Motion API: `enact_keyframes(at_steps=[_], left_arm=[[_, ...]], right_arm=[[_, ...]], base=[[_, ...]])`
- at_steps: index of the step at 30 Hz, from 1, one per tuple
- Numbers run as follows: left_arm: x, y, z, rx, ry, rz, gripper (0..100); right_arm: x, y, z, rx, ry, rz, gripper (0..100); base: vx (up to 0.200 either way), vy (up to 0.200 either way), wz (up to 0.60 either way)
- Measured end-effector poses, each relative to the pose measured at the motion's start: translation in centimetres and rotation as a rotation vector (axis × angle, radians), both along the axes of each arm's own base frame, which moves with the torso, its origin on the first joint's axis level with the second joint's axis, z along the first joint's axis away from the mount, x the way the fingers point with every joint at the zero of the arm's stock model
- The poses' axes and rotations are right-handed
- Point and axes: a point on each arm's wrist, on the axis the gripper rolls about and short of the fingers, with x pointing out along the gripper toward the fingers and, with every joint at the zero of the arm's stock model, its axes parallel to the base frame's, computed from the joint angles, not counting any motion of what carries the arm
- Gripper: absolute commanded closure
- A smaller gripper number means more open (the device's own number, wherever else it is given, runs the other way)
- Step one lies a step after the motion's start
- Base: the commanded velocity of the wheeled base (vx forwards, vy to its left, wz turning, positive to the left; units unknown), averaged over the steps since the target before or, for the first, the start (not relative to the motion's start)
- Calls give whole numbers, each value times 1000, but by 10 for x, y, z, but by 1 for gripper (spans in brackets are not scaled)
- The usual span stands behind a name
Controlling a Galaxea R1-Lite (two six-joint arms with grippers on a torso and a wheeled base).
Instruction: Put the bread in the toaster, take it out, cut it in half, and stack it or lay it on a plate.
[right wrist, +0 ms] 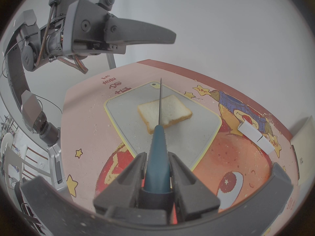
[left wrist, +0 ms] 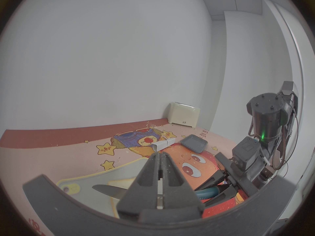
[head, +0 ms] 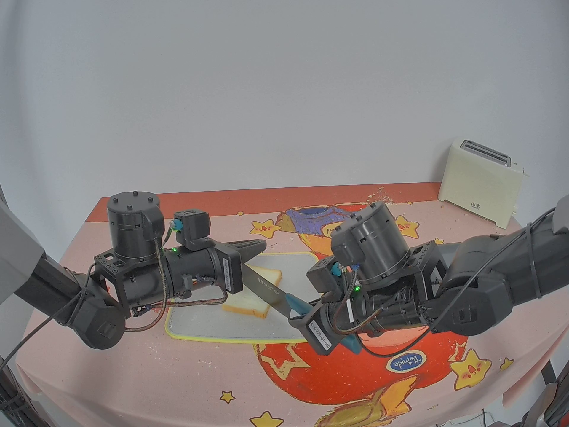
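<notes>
A square slice of white bread lies flat on the grey, yellow-rimmed cutting board. My right gripper is shut on the teal handle of a knife. The knife blade runs across the middle of the slice; whether it touches the bread I cannot tell. My left gripper is shut and holds nothing, hovering above the board's far side, over the blade. The cream toaster stands at the table's back right corner.
A dark grey square plate and a small white box sit on the cartoon-print tablecloth between the board and the toaster. Crumbs lie near the back red border. A white wall rises directly behind the table.
</notes>
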Motion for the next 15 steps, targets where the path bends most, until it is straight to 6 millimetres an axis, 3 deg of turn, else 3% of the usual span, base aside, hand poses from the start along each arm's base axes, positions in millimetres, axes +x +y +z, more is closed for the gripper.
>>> enact_keyframes(at_steps=[15], left_arm=[[6, -1, -7, -12, -6, 2, 100]], right_arm=[[2, -4, 4, 9, -4, -13, 100]], base=[[0, 0, 0]])
